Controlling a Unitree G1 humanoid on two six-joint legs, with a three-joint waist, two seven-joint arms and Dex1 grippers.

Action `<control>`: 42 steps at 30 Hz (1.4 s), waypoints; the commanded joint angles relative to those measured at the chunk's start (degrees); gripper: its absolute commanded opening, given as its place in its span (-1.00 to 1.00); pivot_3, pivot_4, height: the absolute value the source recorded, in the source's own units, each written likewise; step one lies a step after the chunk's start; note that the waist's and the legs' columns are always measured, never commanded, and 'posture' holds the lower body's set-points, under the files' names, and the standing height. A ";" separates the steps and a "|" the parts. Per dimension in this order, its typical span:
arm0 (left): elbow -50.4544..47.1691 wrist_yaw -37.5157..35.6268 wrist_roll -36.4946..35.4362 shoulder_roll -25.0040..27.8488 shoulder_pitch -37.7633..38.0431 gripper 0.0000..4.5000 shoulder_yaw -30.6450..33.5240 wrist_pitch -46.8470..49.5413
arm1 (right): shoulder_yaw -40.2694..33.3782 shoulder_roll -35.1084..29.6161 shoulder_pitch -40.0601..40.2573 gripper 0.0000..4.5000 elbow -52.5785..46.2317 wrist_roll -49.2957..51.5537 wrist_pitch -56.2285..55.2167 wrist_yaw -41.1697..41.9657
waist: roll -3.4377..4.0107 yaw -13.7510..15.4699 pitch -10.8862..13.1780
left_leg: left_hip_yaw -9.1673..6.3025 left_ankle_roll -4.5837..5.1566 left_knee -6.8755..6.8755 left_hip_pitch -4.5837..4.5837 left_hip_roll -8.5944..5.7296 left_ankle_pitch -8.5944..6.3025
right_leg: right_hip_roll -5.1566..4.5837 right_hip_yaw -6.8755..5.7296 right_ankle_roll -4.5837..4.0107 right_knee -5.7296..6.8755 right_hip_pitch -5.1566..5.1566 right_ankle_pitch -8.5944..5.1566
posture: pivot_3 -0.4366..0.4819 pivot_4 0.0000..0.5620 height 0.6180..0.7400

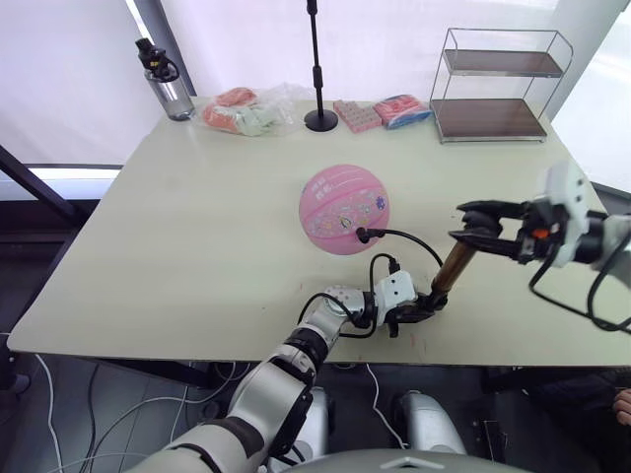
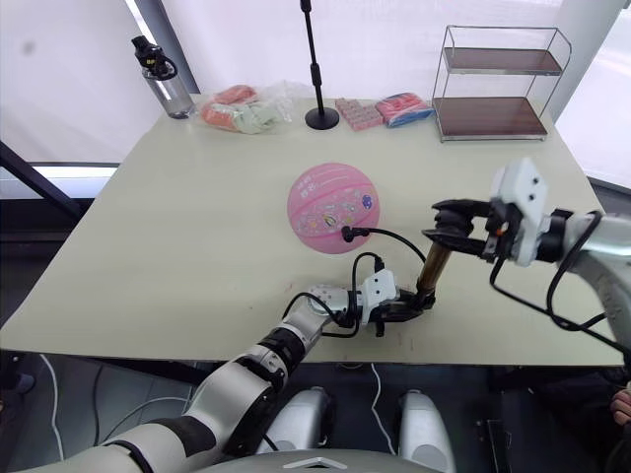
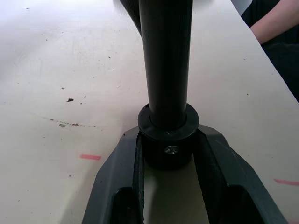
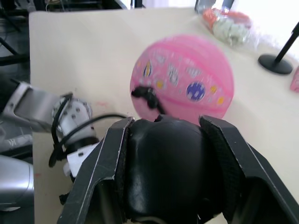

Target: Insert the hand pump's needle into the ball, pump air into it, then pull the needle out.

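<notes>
The pink ball (image 1: 344, 209) rests mid-table, with the black fitting (image 1: 363, 235) of the hose (image 1: 414, 239) seated against its near side; the needle is hidden inside. The gold-bronze hand pump (image 1: 454, 266) stands tilted near the table's front edge. My left gripper (image 1: 426, 305) is shut on its black bottom cap (image 3: 168, 144), low on the tabletop. My right gripper (image 1: 478, 235) is shut on the black handle (image 4: 166, 163) at the pump's top, to the right of the ball (image 4: 182, 81).
Along the back stand a water bottle (image 1: 168, 84), a clear bag of packets (image 1: 246, 111), a black stand (image 1: 319, 118), pink packets (image 1: 357, 115) and a wire shelf (image 1: 501, 89). A person's arm (image 3: 275, 23) shows beyond the table's edge.
</notes>
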 commanded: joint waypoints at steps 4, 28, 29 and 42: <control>4.08 0.43 1.87 0.92 2.62 -0.53 -0.98 2.36 | -7.96 -5.34 -7.63 -0.19 0.25 7.23 5.32 1.16 | 0.02 -0.05 0.05 | 0.04 0.00 0.00 -0.01 0.01 0.00 | -0.02 0.01 0.01 0.00 -0.02 0.00 | -0.05 -0.47 0.86; 4.00 0.49 1.97 1.40 2.66 -0.53 -1.07 2.18 | 2.64 1.56 3.84 -0.19 -0.74 -3.97 -2.17 -2.24 | -0.26 -0.35 -0.17 | 0.05 0.00 -0.02 0.11 0.09 0.00 | 0.05 0.01 0.01 0.01 0.01 0.00 | -0.05 -0.47 0.86; 3.99 0.50 1.97 1.41 2.67 -0.53 -1.09 2.18 | 4.36 2.00 5.24 -0.19 0.27 -6.72 -4.81 -1.81 | -0.26 -0.37 -0.18 | 0.05 0.00 -0.01 0.15 0.11 0.00 | 0.07 0.01 0.02 0.01 0.04 0.00 | -0.05 -0.47 0.86; 3.80 0.65 1.84 1.49 2.67 -0.53 -0.96 2.30 | 13.14 9.51 12.74 -0.19 9.10 -19.78 -20.08 -3.38 | -0.40 -0.50 -0.36 | 0.09 -0.01 -0.03 0.51 0.16 -0.01 | 0.08 0.03 0.01 0.01 0.37 0.00 | -0.05 -0.47 0.86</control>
